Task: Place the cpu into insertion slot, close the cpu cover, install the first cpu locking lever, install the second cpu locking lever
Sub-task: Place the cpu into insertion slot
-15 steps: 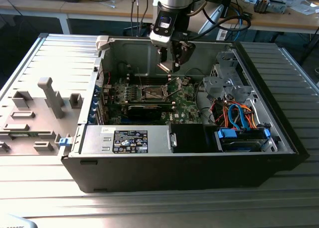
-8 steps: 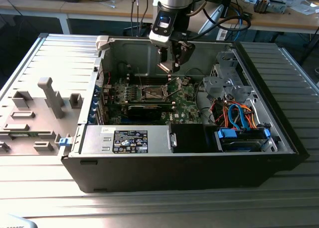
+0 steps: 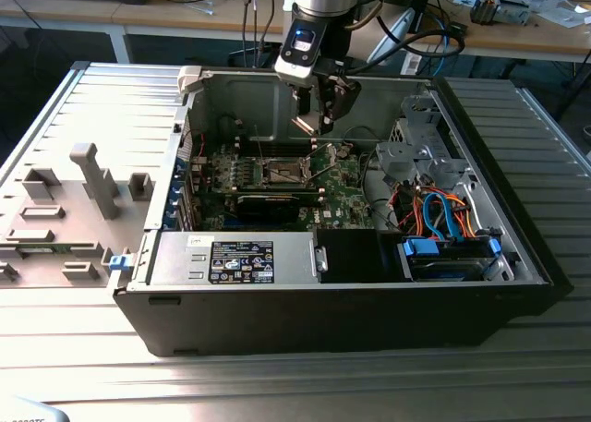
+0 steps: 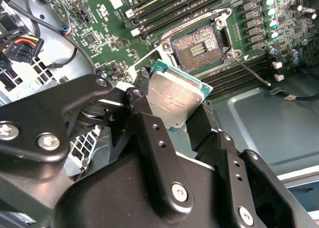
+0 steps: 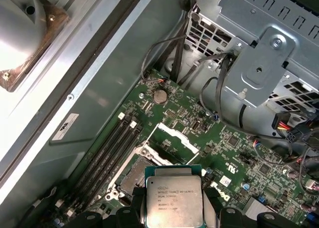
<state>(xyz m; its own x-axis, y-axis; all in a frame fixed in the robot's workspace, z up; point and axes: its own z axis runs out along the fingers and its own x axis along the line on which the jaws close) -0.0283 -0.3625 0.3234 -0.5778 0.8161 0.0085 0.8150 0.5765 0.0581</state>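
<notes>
Inside the open computer case (image 3: 323,320), over the green motherboard (image 4: 99,18), the gripper (image 4: 172,101) is closed just to the width of the cpu (image 5: 173,200), pinching its opposite edges to keep it level, in the air above the uncovered insertion slot (image 4: 197,48).

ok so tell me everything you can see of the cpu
The cpu is a thin square chip: a silver-grey metal lid, smeared-looking in the second wrist view, on a teal-green board showing as a narrow rim. The first wrist view shows small print on the lid. The claw grips it by two opposite edges with black fingers. It hangs in the air above the green motherboard, near the open insertion slot, not seated.
</notes>
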